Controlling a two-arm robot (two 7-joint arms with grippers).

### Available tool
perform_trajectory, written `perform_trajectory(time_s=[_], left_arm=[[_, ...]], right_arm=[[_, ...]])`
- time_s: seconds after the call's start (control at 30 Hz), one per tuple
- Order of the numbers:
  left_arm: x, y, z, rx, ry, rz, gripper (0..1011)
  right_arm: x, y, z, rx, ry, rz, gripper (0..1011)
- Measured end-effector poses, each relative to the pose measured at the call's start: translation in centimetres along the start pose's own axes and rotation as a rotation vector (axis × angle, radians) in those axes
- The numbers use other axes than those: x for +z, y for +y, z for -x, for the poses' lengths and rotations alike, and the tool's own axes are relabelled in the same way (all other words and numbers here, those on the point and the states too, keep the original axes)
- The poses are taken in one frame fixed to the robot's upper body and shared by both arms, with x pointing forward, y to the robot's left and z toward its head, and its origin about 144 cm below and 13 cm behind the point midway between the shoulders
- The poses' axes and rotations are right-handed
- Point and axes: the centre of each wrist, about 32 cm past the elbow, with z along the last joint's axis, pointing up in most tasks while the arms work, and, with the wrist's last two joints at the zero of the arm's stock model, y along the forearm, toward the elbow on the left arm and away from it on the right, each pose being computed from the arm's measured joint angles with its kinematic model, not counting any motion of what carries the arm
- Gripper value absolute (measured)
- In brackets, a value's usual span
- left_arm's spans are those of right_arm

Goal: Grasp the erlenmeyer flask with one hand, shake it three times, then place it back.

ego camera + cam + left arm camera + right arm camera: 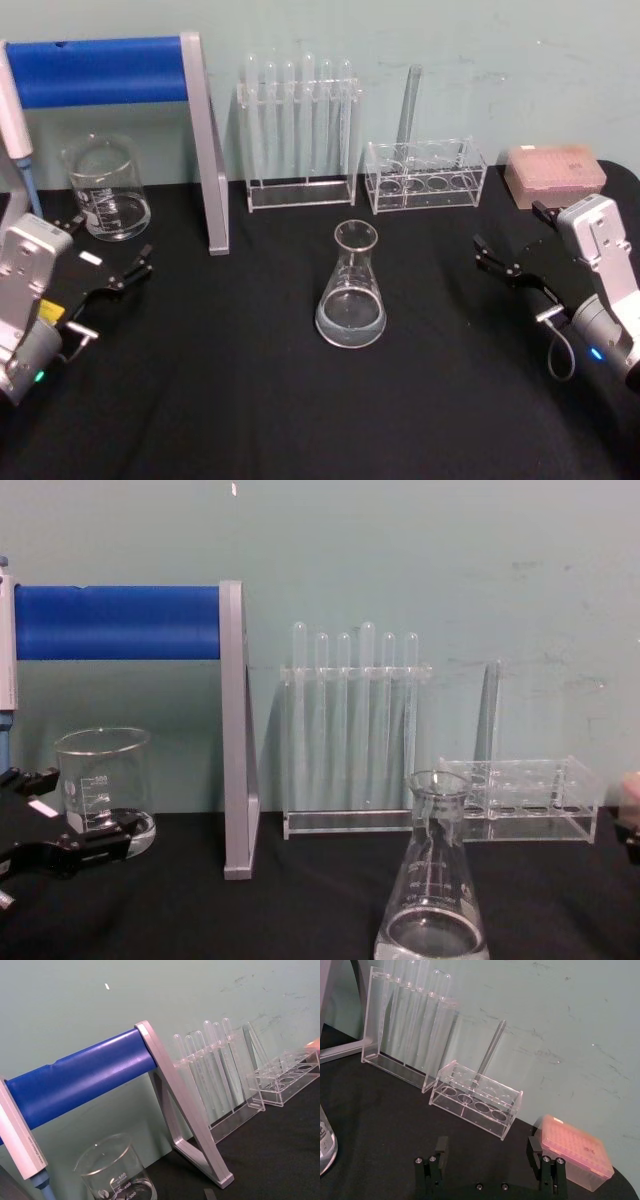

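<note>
Black bench [250, 410]. Back left: glass beaker [105, 190] upright, just beside a grey stand [212, 160] carrying a blue bar [105, 70]. Pipette [15, 120] at the far-left edge. Back centre: tall clear rack [298, 195] with six tubes upright. Right of it: low rack [425, 180] with one tube [408, 105]. Pink box [555, 172] back right.

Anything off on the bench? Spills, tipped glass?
Nothing stands out. The erlenmeyer flask stands upright mid-table with no spill; the beaker is upright too. Left gripper and right gripper sit open, clear of the flask.
</note>
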Motion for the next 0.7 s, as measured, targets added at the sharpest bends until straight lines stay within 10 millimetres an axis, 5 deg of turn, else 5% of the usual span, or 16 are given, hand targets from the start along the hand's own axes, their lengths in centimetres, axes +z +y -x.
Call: perform_trajectory(time_s=[0.7], left_arm=[[0.0, 0.0, 0.0, 0.0, 0.0, 0.0, 1001]], right_arm=[[0.5, -2.1, -0.3, 0.063, 0.076, -0.024, 1002]])
